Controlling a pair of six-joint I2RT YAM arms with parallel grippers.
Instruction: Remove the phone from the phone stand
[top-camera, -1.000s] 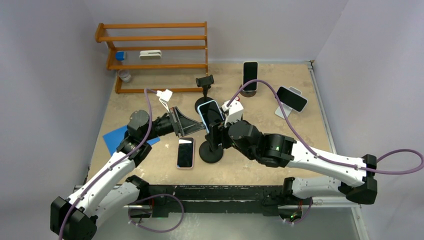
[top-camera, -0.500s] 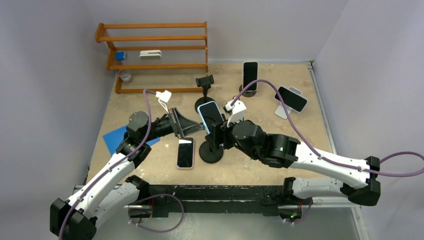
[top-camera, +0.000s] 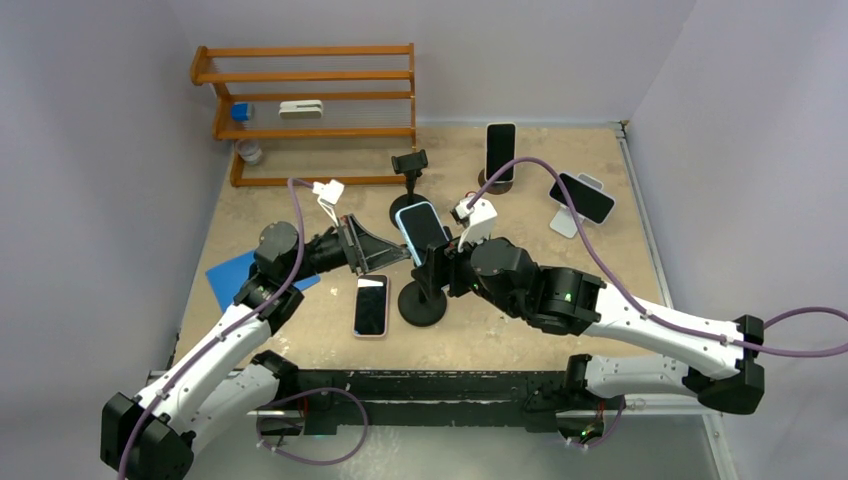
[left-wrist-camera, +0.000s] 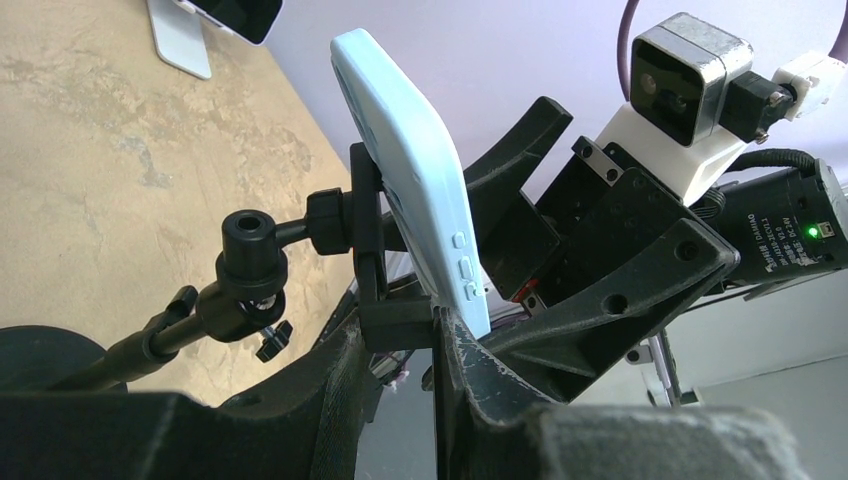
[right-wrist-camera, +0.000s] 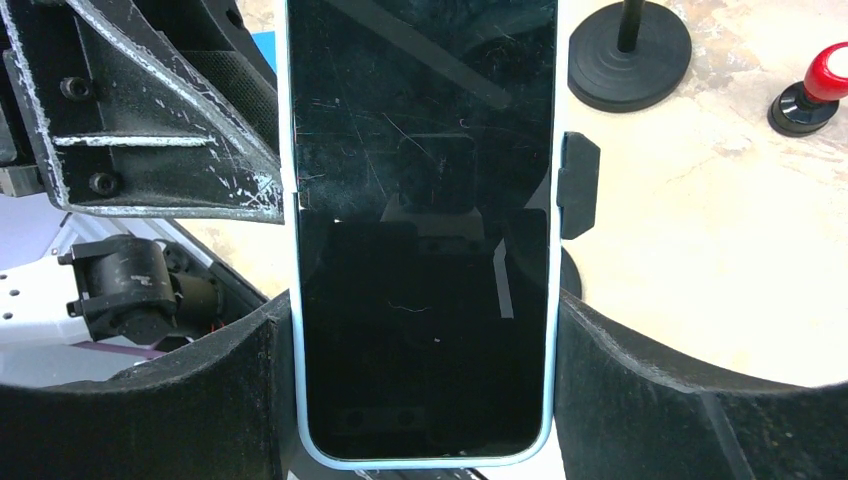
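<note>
Phone (right-wrist-camera: 425, 230): pale blue case, dark screen, upright between the right jaws and seated in the stand's clamp.
Right gripper (right-wrist-camera: 423, 300): closed on the phone, one pad against each long edge at its lower end.
Left gripper (left-wrist-camera: 400, 335): drawn in to a narrow gap and clamped on the lower arm of the clamp, just under the phone's bottom corner.
Clamp (left-wrist-camera: 365, 240): black, against the phone's back; a side tab shows at the phone's edge just past the right fingers.
Phone stand (left-wrist-camera: 250, 260): ball joint and thin rod lead away from the left jaws down to a round black base (top-camera: 422, 305) below both grippers.
Second phone (top-camera: 370, 305): flat on the table (top-camera: 300, 200), just beside the left jaws.
Blue sheet (top-camera: 232, 275): to the left of the left jaws, partly under that arm.
Small black stand (top-camera: 408, 165): beyond both jaws.
Propped phones (top-camera: 583, 197): two, well beyond the right jaws.
Wooden rack (top-camera: 310, 100): farthest from the jaws, at the back wall.
</note>
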